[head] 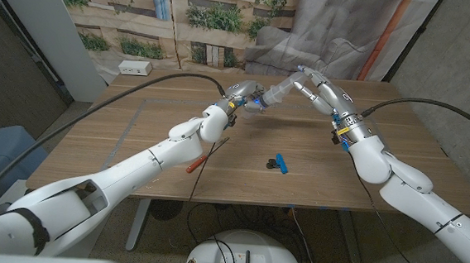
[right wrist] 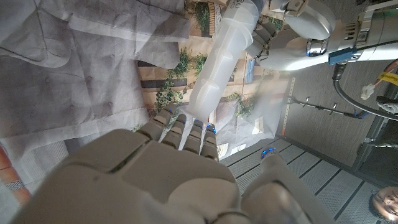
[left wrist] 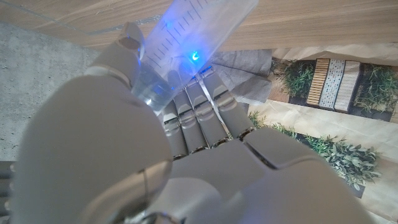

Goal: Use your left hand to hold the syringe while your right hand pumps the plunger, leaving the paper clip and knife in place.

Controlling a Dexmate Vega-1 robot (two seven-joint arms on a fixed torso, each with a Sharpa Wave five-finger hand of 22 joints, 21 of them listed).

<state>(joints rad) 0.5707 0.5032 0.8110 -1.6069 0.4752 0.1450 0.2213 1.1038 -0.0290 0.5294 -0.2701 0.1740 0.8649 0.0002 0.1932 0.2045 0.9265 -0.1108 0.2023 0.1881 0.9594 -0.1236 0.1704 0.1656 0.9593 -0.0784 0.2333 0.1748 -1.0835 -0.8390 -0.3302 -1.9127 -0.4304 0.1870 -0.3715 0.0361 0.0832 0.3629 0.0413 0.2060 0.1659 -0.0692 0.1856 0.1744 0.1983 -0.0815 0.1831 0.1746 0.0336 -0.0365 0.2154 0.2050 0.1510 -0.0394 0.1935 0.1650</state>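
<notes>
The clear syringe (head: 278,90) hangs in the air over the far middle of the table, tilted up toward the right. My left hand (head: 241,94) grips its barrel (left wrist: 186,43) at the lower end, fingers wrapped around it. At the upper end, my right hand (head: 322,93) holds the plunger (right wrist: 185,132) between its fingers, with the barrel (right wrist: 219,61) reaching away from it. On the table, a blue and black paper clip (head: 279,163) lies near the middle front. The orange-handled knife (head: 193,166) lies beside my left forearm.
A white box (head: 136,68) sits at the table's far left corner. Grey tape lines (head: 141,112) mark the wooden table (head: 314,183). Black cables arc over both arms. A cloth-draped wall and printed backdrop stand behind.
</notes>
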